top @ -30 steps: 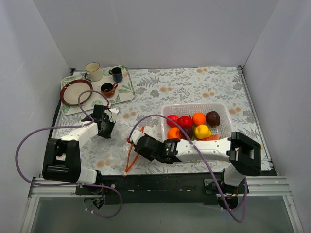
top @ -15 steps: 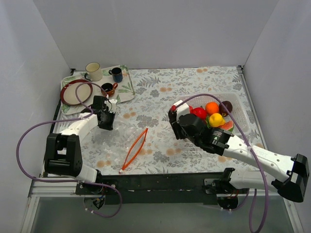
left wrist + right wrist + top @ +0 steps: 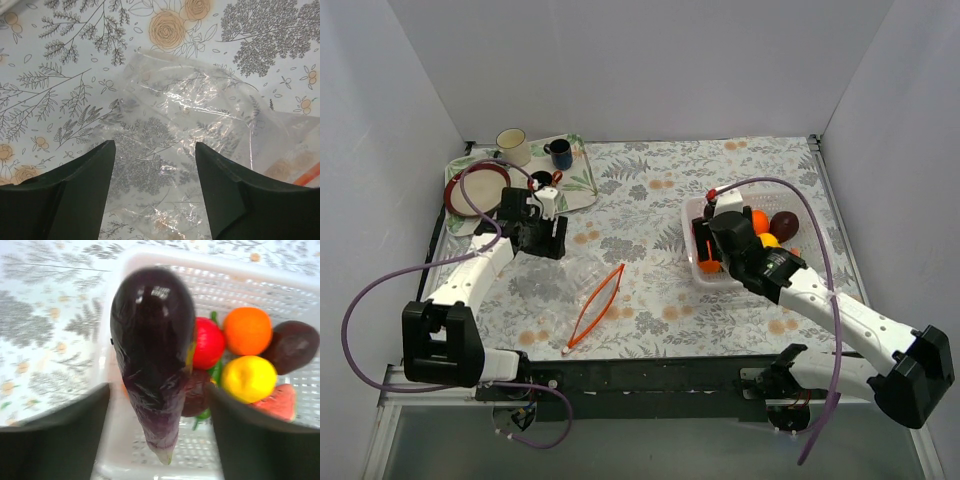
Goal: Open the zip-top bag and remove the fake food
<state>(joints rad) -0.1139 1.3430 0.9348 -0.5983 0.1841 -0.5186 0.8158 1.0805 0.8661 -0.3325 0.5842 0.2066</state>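
The clear zip-top bag (image 3: 190, 115) lies flat and crinkled on the flowered cloth, its orange-red zipper strip (image 3: 596, 305) spread open toward the near edge. My left gripper (image 3: 154, 145) hovers open just over the bag's far end (image 3: 570, 272), holding nothing. My right gripper (image 3: 156, 390) is open over the left end of the white mesh basket (image 3: 260, 295). A dark purple fake eggplant (image 3: 152, 340) hangs tip down between its fingers, touching neither. More fake food sits in the basket: red (image 3: 207, 342), orange (image 3: 247, 330), yellow (image 3: 248, 378) and maroon (image 3: 292, 345) pieces.
A leaf-print tray (image 3: 578, 188) at the back left carries a red-rimmed plate (image 3: 470, 190) and three mugs (image 3: 512, 147). White walls close the table on three sides. The basket (image 3: 790, 265) stands at mid right.
My right arm swung from the bag to the basket with the eggplant and opened its jaws. My left gripper opened, letting go of the bag, which now lies flat.
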